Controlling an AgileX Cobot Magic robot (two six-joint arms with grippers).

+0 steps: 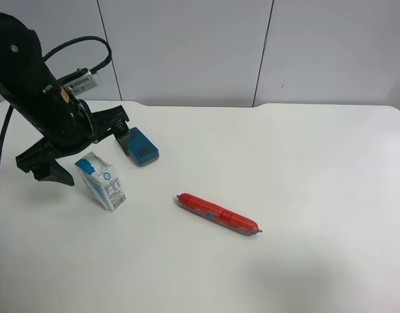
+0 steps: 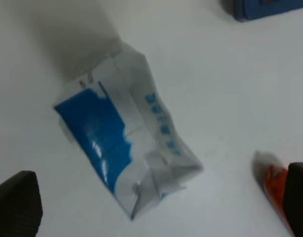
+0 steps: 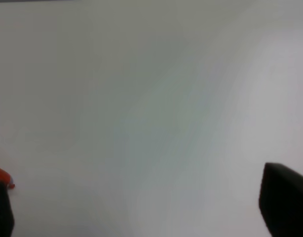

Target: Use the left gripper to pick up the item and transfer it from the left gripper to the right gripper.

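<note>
The white table (image 1: pixel 304 163) holds everything. The left gripper (image 1: pixel 83 145) hangs low over it, its fingers (image 2: pixel 16 207) spread wide and holding nothing. The right gripper (image 3: pixel 144 212) is wide too, with just table between its tips. The red sausage (image 1: pixel 217 214) lies well apart from the carton (image 1: pixel 102 181). The carton stands on the table just below the left gripper, untouched. The blue block (image 1: pixel 141 147) lies close behind it, near one finger.

Upright blue-and-white milk carton (image 1: pixel 101 181), ungrasped
</note>
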